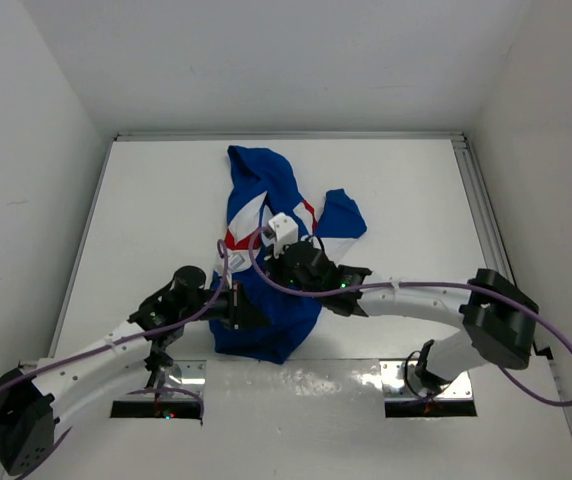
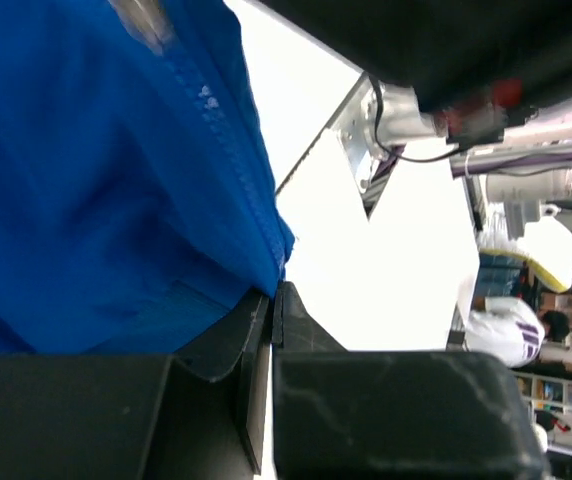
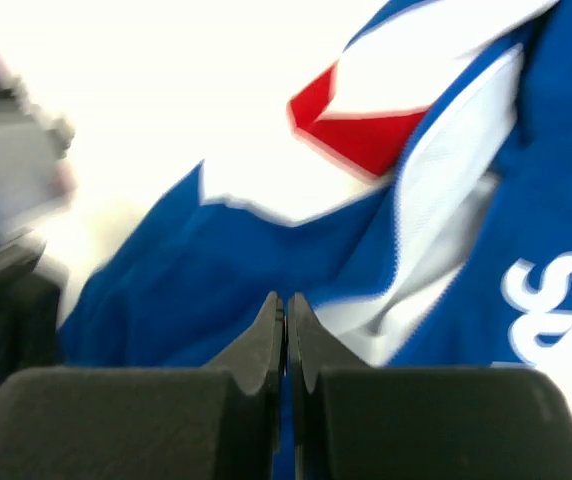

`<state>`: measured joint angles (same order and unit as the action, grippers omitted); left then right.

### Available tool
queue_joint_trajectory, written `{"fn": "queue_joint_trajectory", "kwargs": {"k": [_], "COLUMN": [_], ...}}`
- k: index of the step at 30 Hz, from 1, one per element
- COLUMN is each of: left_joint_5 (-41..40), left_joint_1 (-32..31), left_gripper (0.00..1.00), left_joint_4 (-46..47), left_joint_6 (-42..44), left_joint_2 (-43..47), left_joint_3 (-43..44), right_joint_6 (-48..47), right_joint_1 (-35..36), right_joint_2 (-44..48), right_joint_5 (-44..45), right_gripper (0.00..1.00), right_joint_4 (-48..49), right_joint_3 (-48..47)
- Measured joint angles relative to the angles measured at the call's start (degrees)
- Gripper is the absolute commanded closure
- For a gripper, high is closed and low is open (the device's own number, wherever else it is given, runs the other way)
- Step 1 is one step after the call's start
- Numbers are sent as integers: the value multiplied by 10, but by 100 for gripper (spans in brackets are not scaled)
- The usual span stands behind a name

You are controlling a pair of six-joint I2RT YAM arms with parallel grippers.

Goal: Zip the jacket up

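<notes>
Out on the middle of the white table (image 1: 146, 220) the jacket (image 1: 264, 200) lies rumpled, and both arms are bent in over its near half. Left arm reaches in low from the near-left corner, left gripper (image 2: 272, 292) clamped on the blue hem right beside the zipper teeth (image 2: 228, 150). Right arm hooks round from the right, elbow out wide, right gripper (image 3: 286, 300) closed tight, tips against blue cloth. Whether it's caught any, I can't tell.

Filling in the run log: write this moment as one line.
left gripper: shut on jacket hem beside zipper | right gripper: shut, tips at jacket front, grip unclear | jacket: rumpled on table, lining showing, not zipped
</notes>
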<state>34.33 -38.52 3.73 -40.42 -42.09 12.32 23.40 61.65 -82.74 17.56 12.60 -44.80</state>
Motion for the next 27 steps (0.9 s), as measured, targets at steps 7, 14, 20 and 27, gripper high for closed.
{"fn": "queue_joint_trajectory", "kwargs": {"k": [7, 14, 20, 27], "left_joint_5": [4, -47, -135, -190], "left_joint_1": [0, 0, 0, -1], "left_gripper": [100, 100, 100, 100], "left_joint_4": [-52, -154, -231, -316], "left_joint_6": [25, 46, 94, 117], "left_joint_2": [17, 80, 98, 103], "left_joint_3": [22, 98, 226, 238], "right_joint_6": [-35, -35, -21, -27], "right_joint_1": [-46, -195, -324, -402], "right_joint_2": [-72, -119, -183, -253], "right_joint_5": [48, 61, 44, 52], "right_gripper": [100, 100, 100, 100], "right_joint_4": [50, 46, 16, -12], "right_joint_3": [-64, -150, -307, -423]}}
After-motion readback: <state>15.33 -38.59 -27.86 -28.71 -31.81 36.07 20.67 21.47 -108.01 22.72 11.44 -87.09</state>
